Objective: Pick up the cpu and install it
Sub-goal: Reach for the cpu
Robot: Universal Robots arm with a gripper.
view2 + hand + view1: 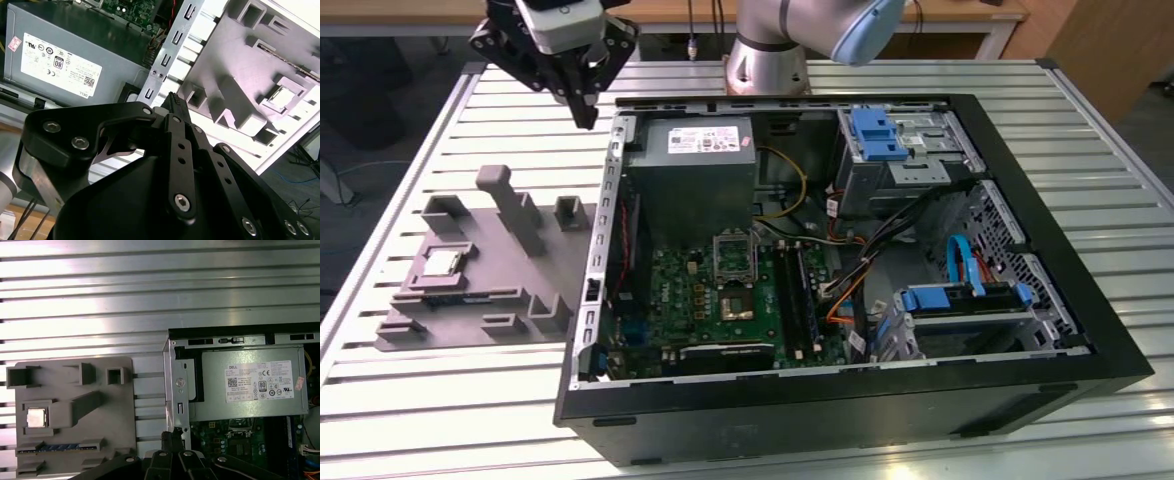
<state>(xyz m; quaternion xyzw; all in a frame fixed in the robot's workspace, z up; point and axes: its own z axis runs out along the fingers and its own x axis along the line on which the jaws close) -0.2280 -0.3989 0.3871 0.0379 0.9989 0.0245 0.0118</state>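
Exterior view: claw (587, 108) hangs over the desk (454, 410) by the back corner of the open computer case (1047, 210), fingers pressed together, holding nothing. The cpu (443, 262) sits in a pocket of the grey tray (500, 275), well apart from the claw. The motherboard (707, 300) lies exposed inside the case.

Second wrist view: claw (172, 100) tips shut, pointing between the case wall and the tray (235, 55); cpu (284, 96) in its recess, power supply (55, 55) beside.

First wrist view: cpu (36, 417) lies flat and untouched in the tray (100, 387).

Judged step: approach, pick not started. The grasp calls for the claw spread, centred above the chip and squared to its edges.
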